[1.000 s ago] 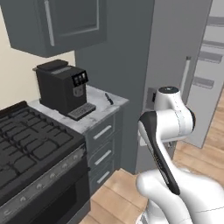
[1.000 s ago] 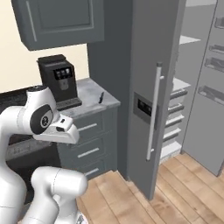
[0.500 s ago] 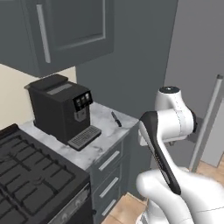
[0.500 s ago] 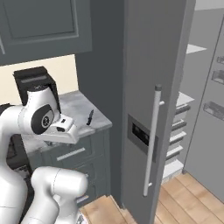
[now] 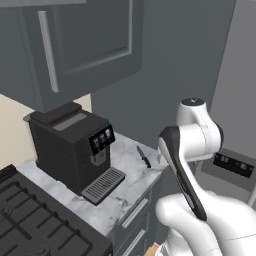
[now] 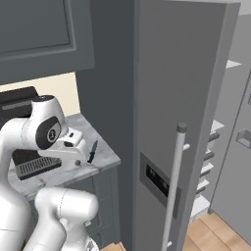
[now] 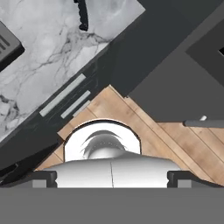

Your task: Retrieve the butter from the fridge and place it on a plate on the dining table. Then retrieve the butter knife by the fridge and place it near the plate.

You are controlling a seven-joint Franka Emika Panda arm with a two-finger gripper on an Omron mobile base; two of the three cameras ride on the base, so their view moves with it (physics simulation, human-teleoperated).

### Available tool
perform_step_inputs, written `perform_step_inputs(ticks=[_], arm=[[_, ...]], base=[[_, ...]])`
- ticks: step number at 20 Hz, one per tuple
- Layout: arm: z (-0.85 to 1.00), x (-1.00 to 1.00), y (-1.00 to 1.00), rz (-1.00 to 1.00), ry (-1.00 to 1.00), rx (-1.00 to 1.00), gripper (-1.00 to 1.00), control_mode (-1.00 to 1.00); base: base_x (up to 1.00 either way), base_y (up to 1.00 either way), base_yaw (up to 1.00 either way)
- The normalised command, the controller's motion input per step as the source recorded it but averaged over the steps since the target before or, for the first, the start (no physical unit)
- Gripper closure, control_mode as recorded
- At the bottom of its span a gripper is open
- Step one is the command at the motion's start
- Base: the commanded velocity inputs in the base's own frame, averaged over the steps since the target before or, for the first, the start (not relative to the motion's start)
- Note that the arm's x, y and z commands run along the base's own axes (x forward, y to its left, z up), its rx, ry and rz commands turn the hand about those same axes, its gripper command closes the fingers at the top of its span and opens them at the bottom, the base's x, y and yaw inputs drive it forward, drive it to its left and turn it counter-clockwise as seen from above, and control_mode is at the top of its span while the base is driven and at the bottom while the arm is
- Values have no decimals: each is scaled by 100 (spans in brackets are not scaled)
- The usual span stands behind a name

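Observation:
The butter knife [image 5: 143, 156], slim and nearly black, lies on the small marble counter [image 5: 122, 187] between the coffee machine and the fridge. It is also the dark sliver beside my hand [image 6: 92, 151] and at the top of the hand view [image 7: 82, 15]. My gripper [image 6: 77, 160] hangs above the counter's front edge, a little short of the knife, open and holding nothing [image 7: 112, 177]. The grey fridge [image 6: 166, 98] stands at the right with its long silver handle [image 6: 175, 191] and dark control panel [image 6: 157, 179]. Butter, plate and dining table are out of view.
A black coffee machine [image 5: 72, 145] takes up the counter's left part, with a black stove [image 5: 35, 220] beside it. Dark grey wall cabinets [image 5: 80, 45] hang overhead. Drawers [image 7: 65, 94] sit under the counter, above the wooden floor [image 7: 131, 113]. White fridge shelves [image 6: 215, 137] show at far right.
The whole scene has shifted and grown: the base has driven closer to the counter and the fridge. The arm keeps the same pose, and the knife lies where it was.

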Motion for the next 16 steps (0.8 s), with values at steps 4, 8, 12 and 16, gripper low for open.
perform_step_inputs(ticks=[4, 8, 12, 16], arm=[[0, 0, 0, 0, 0, 0, -100, 100], [0, 0, 0, 0, 0, 0, -100, 100], [0, 0, 0, 0, 0, 0, -100, 100], [-24, 73, 7, 0, -19, 0, -100, -100]], base=[[44, 5, 0], [47, 1, 0], [48, 4, 0], [0, 0, 0]])
